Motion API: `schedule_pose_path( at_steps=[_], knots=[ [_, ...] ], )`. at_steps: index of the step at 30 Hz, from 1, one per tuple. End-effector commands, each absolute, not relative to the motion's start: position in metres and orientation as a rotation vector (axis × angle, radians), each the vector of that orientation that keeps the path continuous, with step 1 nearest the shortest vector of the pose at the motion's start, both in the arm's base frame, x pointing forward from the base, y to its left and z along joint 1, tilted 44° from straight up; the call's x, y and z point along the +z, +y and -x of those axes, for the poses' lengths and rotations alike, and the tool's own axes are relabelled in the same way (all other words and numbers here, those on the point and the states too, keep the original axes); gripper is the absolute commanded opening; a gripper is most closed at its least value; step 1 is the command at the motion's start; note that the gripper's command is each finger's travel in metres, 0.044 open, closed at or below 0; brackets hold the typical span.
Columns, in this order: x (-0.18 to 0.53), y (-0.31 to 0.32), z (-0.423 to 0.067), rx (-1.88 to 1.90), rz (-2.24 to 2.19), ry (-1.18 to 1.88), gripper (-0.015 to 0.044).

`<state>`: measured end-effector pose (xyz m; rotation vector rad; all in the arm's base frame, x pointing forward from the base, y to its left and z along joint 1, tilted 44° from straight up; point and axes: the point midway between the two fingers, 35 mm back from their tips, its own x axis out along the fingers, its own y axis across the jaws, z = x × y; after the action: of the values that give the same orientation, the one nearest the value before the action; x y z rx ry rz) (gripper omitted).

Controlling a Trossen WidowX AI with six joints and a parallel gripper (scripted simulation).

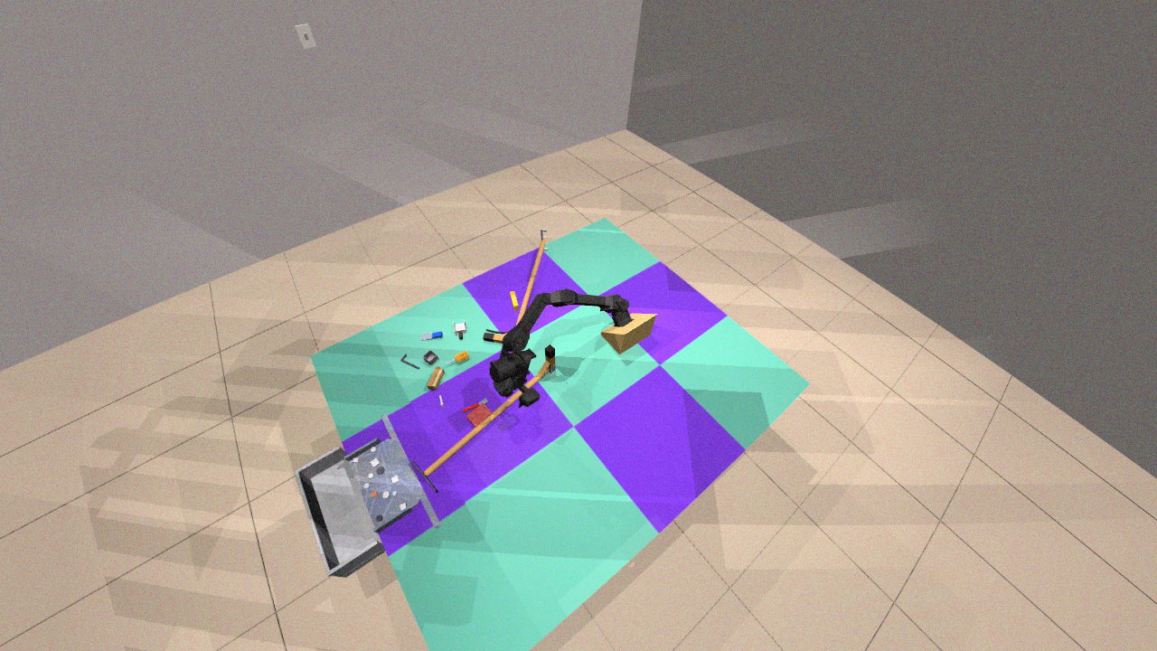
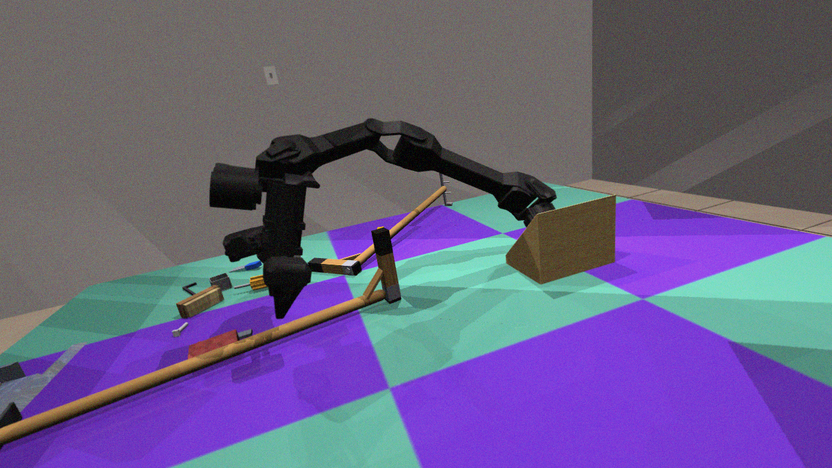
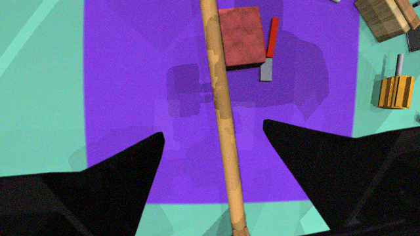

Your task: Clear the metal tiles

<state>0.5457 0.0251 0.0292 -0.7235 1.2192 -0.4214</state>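
Note:
The long scraper (image 1: 453, 449) (image 2: 145, 382) (image 3: 226, 137) lies on the table, its dark blade at the near edge of the steel bench plate (image 1: 410, 484) and its upright grip block (image 1: 550, 356) (image 2: 387, 264) at the arm's end. My gripper (image 1: 517, 395) (image 2: 281, 311) (image 3: 213, 130) is open and empty, pointing down above the handle. In the wrist view the handle runs between the spread fingertips, not touching them. Several small tiles (image 1: 374, 462), mostly white, some dark and one orange, are scattered on the plate. The catch box (image 1: 316, 518) adjoins its far end; I see no tiles in it.
A red block (image 1: 478, 414) (image 3: 243, 36) sits against or under the handle, with a red-handled tool (image 3: 273, 37) beside it. A rake-like tool (image 1: 530, 278) (image 2: 416, 214) lies behind the arm. A wooden block (image 2: 200, 301) and an orange screwdriver (image 3: 396, 92) lie to the side.

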Motion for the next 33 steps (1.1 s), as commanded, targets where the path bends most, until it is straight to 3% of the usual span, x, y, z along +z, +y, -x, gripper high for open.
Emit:
schedule_pose_path(
  at_steps=[1,33],
  knots=[
    [0.015,0.011,-0.546,-0.433,0.697,1.261,0.0440],
    [0.066,0.040,-0.510,-0.398,0.712,1.201,0.0440]
  ],
)
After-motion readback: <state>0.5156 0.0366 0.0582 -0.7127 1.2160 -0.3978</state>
